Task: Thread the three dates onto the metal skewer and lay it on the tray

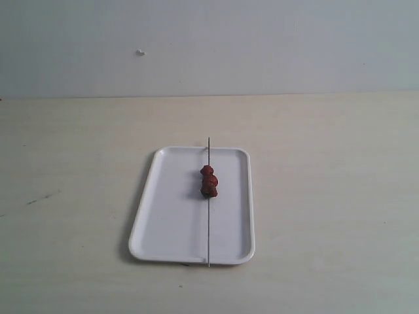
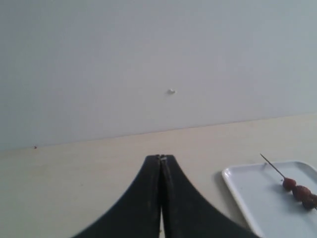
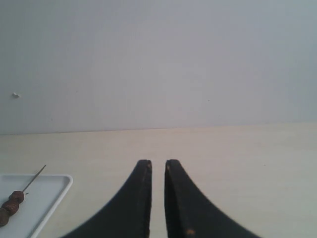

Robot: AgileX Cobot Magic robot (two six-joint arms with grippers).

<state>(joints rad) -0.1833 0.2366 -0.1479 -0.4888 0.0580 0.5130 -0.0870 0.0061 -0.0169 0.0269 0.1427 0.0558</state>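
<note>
White tray [image 1: 163, 226], metal skewer [image 1: 208, 229] lengthwise, apparently three dates [image 1: 209, 182] threaded

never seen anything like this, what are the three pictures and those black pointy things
It is a robot with two arms. One picture looks at the table from off the arms; the other two come from cameras on each wrist. The black shapes are the grippers. The left gripper has its jaws pressed shut; the right gripper shows a narrow gap. Neither holds anything. On the table lies a white tray, and across it a thin metal skewer with three dark red dates threaded on, bunched together. Both skewer ends reach slightly past the tray's rim.
</note>
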